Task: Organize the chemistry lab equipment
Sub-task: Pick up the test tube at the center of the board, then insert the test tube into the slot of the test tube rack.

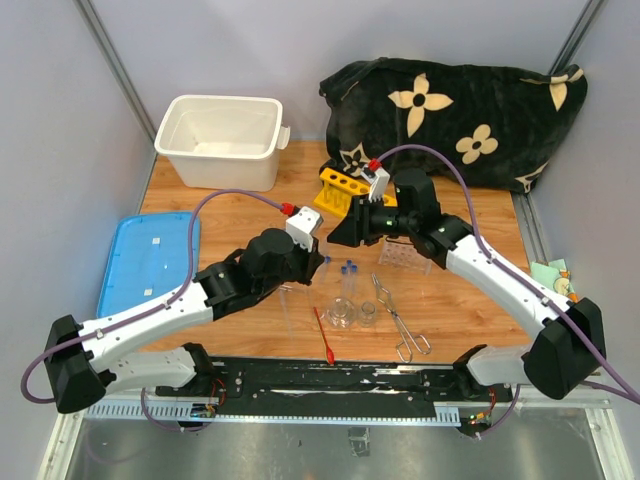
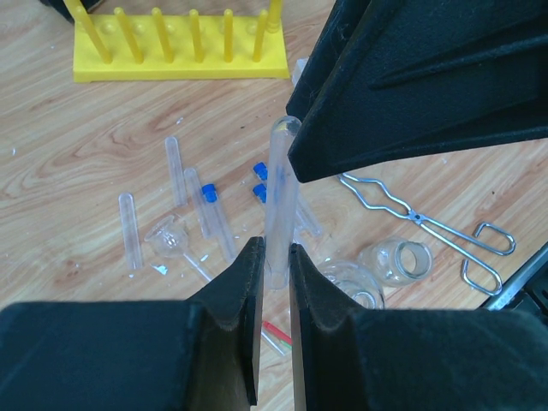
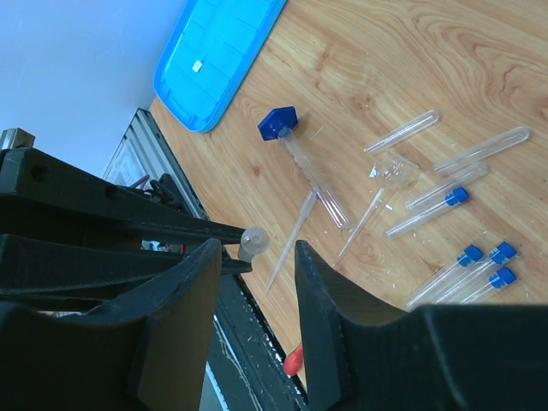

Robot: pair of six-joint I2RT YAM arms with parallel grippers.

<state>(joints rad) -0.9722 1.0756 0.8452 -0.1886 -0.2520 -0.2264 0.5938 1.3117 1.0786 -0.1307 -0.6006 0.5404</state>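
My left gripper (image 2: 274, 248) is shut on a clear tube (image 2: 281, 184) and holds it upright above the table. My right gripper (image 3: 257, 247) is open, with that tube's rounded end (image 3: 254, 240) between its fingers, close to the left one. In the top view the two grippers meet near the middle (image 1: 335, 238). Below them lie blue-capped tubes (image 1: 348, 270), two small glass beakers (image 1: 354, 313), metal tongs (image 1: 398, 320) and a red-tipped stick (image 1: 323, 338). The yellow rack (image 1: 340, 190) stands behind, and the clear plastic rack (image 1: 405, 255) to the right.
A white tub (image 1: 220, 140) stands at the back left, with its blue lid (image 1: 150, 260) lying flat at the left edge. A black flowered cloth (image 1: 450, 110) fills the back right. Loose clear tubes (image 2: 128, 227) and a pipette (image 3: 291, 235) are scattered on the wood.
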